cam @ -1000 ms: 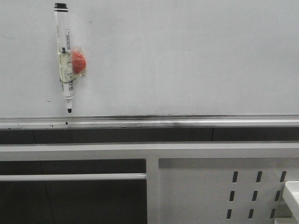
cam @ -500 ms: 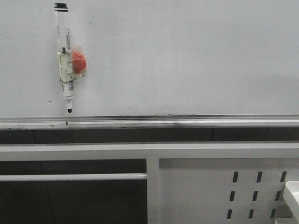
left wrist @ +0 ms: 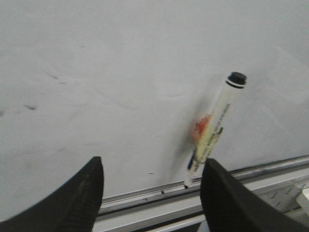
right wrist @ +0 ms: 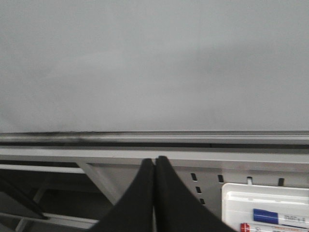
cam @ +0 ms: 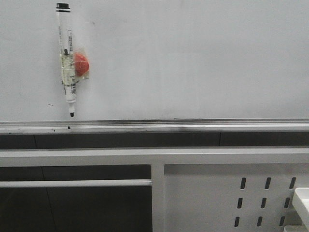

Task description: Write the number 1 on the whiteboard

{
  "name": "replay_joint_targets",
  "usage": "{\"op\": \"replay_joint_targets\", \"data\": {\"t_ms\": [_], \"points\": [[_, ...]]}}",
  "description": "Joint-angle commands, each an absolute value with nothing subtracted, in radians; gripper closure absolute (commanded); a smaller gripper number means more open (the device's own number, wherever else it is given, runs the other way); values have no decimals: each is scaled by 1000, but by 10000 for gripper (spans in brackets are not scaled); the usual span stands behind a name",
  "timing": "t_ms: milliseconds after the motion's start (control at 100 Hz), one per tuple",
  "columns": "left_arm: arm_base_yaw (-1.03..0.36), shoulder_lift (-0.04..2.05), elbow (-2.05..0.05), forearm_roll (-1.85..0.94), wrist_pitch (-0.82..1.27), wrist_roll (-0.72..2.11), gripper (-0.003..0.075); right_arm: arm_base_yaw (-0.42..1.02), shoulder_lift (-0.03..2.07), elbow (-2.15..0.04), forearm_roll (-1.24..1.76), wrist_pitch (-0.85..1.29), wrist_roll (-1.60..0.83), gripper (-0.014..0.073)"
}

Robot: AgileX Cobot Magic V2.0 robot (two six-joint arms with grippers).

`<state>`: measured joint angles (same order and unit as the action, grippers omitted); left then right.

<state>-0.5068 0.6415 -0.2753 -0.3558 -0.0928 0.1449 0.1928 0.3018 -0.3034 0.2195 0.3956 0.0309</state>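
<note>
The whiteboard [cam: 193, 58] fills the upper front view, with a silver rail [cam: 169, 124] along its lower edge. A clear-barrelled marker [cam: 66, 58] with a red blob [cam: 81, 64] hangs on the board at the upper left, tip down. The number 1 is out of view. Neither gripper shows in the front view. In the left wrist view my left gripper [left wrist: 153, 162] is open and empty, facing the whiteboard [left wrist: 120, 72], with the marker [left wrist: 215, 125] just off its one finger. My right gripper [right wrist: 155, 158] is shut and empty, below the bare whiteboard [right wrist: 154, 63].
Below the rail runs a white metal frame with a perforated panel [cam: 231, 193] at the lower right. A white tray [right wrist: 265, 203] holding a blue-capped marker [right wrist: 280, 216] and a red-capped one sits beside my right gripper. A few small dark specks mark the board.
</note>
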Motion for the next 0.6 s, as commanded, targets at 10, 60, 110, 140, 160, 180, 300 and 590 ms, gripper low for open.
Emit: {"op": "replay_joint_targets", "data": {"t_ms": [10, 60, 110, 140, 160, 180, 300, 590], "points": [[-601, 702, -264, -394, -298, 150, 311, 237, 318, -329, 224, 313, 19, 663], [-645, 736, -239, -404, -381, 147, 311, 254, 318, -329, 224, 311, 19, 663], [-689, 766, -213, -418, -444, 143, 311, 266, 318, -329, 224, 307, 19, 663], [-713, 784, -202, -420, -484, 143, 311, 271, 318, -329, 224, 305, 19, 663], [-731, 797, -194, -420, -526, 143, 311, 273, 318, -329, 224, 305, 19, 663], [-749, 811, -187, -420, -558, 143, 311, 276, 318, -329, 222, 302, 19, 663], [-832, 908, -164, -420, -684, 143, 311, 275, 318, -329, 217, 302, 19, 663], [-961, 1273, -164, -422, -1112, 101, 311, 276, 318, -329, 217, 302, 19, 663]]}}
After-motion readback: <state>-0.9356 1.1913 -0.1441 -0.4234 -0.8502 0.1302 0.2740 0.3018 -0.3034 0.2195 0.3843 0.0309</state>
